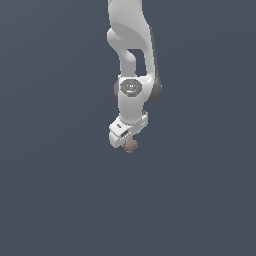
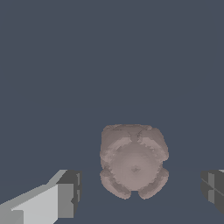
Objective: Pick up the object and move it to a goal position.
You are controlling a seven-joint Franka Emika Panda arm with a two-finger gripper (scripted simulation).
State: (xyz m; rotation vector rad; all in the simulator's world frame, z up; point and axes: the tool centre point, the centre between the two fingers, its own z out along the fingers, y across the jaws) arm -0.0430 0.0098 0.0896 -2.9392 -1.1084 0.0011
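Bare simulated scene: flat, featureless slate-grey ground [image 1: 55, 200], plain untextured rendering.

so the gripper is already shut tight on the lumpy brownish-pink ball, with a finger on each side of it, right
Not quite. The gripper is open, not shut on the lumpy brownish-pink ball. The wrist view shows a finger on each side of it, as you say, but with a clear gap between each one and the ball.

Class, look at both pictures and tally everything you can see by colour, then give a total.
Brownish-pink: 1, the ball
White: 1, the arm with its tool
Total: 2
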